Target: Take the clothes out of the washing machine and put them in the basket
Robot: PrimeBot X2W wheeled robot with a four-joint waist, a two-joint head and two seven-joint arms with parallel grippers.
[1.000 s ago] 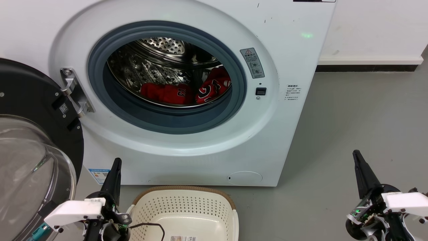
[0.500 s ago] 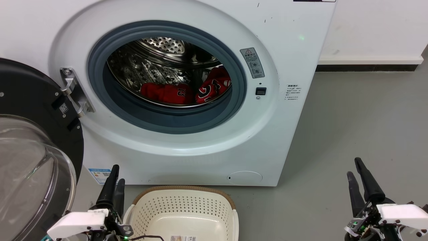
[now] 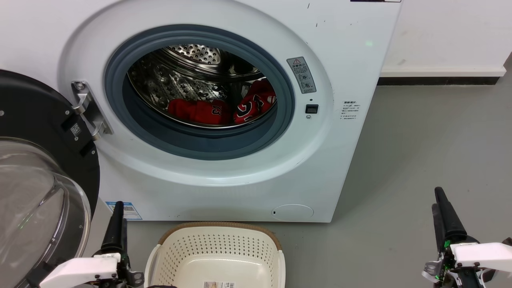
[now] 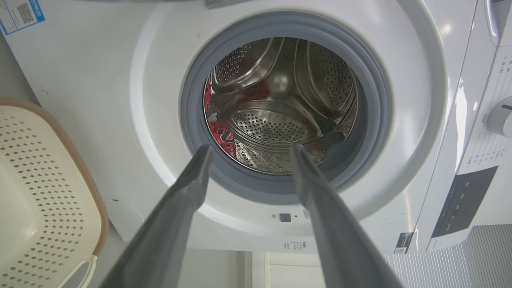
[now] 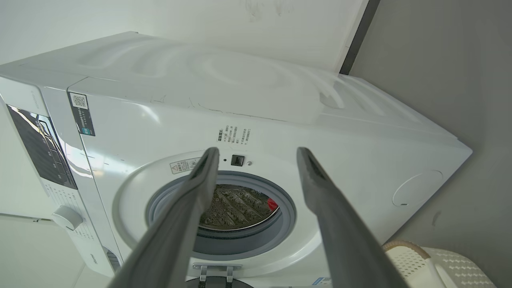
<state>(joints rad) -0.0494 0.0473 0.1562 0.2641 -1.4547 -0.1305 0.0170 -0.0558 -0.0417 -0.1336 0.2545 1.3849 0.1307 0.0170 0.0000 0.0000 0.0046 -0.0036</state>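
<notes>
Operator: Where are the clothes [image 3: 200,111]?

Observer: Both red jerseys lie on the bottom of the steel drum [image 3: 176,84] inside the washing machine [image 3: 352,60]. In the head view one is near the middle and the other is bunched against the drum's right side, just beside it.

Operator: What do the wrist views add?

Observer: The left wrist view catches a strip of red at the drum's edge, and also takes in the control panel [image 4: 464,200] and a knob [image 4: 500,116]. The right wrist view gives the machine's top and side, with a small red patch inside the porthole [image 5: 240,244].

Operator: Fingers?

Observer: The left gripper [image 4: 250,147] has its fingers [image 4: 176,208] spread apart with nothing between them, and so does the right gripper [image 5: 259,150]. From the head camera each pair lines up nearly edge-on, so the gap hardly reads. There the left sits low between the door [image 3: 40,188] and the basket [image 3: 220,225], and the right over the grey floor [image 3: 400,160], well apart from the machine.

Operator: Containers?

Observer: The basket stands on the floor just before the machine, below the porthole, with a paper label [image 3: 219,285] on its bottom. The glass door stands open at the left.
</notes>
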